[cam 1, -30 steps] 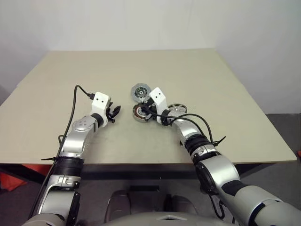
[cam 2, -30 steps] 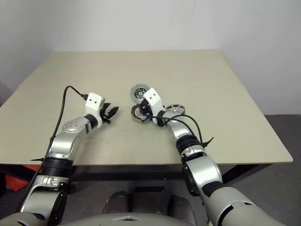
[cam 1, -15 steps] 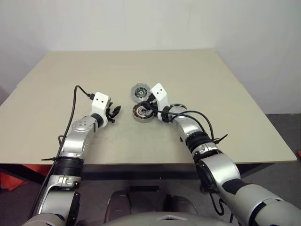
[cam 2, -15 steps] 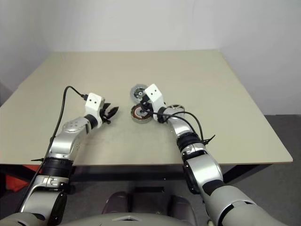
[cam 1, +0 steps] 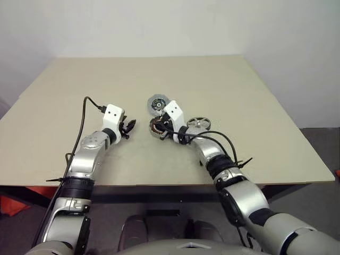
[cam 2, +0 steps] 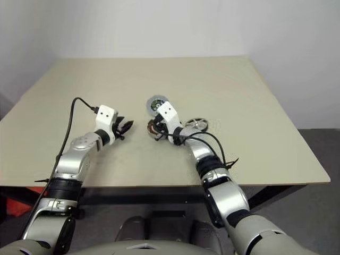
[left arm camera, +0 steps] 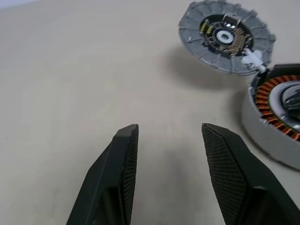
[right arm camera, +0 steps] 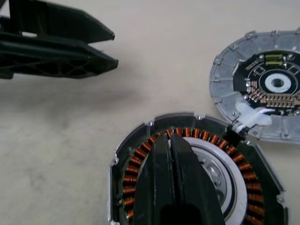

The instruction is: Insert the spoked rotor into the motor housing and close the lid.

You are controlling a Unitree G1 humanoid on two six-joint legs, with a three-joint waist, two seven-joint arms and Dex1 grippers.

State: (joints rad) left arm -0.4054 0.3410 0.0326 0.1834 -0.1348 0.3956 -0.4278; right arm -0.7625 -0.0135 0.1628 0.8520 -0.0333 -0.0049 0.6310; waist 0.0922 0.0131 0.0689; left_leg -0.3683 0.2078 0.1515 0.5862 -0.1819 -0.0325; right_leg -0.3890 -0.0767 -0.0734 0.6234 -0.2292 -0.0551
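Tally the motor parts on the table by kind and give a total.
Housing, copper windings showing: 1
Lid, lying open, joined to the housing's rim: 1
Rotor, lying apart beside the right arm: 1
Total: 3

Even, soft overhead light; bench (cam 1: pixel 69 95) evenly bright, no glare. Faint shadow beneath the lid (left arm camera: pixel 226 38). Wrist views sharp, nearest finger bases slightly soft.

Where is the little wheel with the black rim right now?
The spoked rotor lies flat on the table, on the robot's right in the head views, beside the right arm and apart from the motor housing.
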